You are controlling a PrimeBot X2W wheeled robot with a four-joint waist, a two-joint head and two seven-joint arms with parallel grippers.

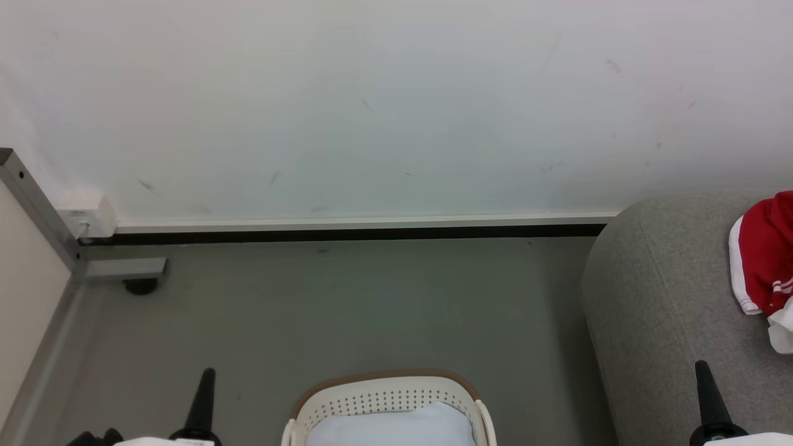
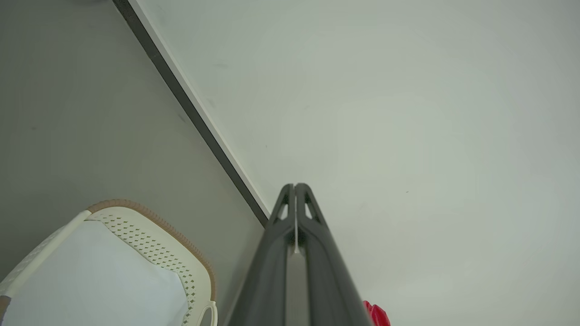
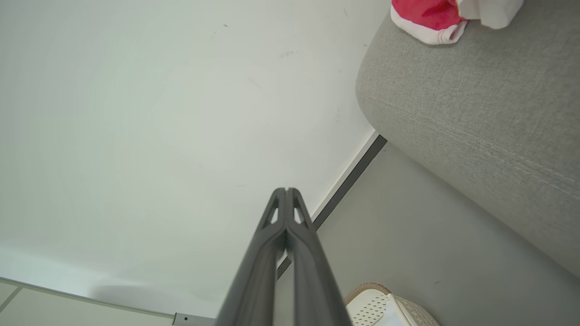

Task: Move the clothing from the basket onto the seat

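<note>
Pointing up toward the wall [image 1: 396, 111], my left hand [image 1: 207, 376] and my right hand [image 1: 702, 370] are both closed tight and hold nothing. The clothing [image 1: 765, 248] lies on the seat [image 1: 657, 297], far at my right. The basket [image 1: 387, 379] stands on the floor [image 1: 372, 310] between my 2 hands, with a pale cushion [image 1: 396, 427] inside it.

The clothing [image 1: 763, 248], bright red with white panels and white stripe trim, lies crumpled on top of the seat [image 1: 657, 297], a light grey fabric sofa with a rounded end. The basket [image 1: 384, 396], cream-white with perforated walls and a brown rim, stands upright on the floor [image 1: 372, 310], near the seat's rounded end but not touching it.
</note>
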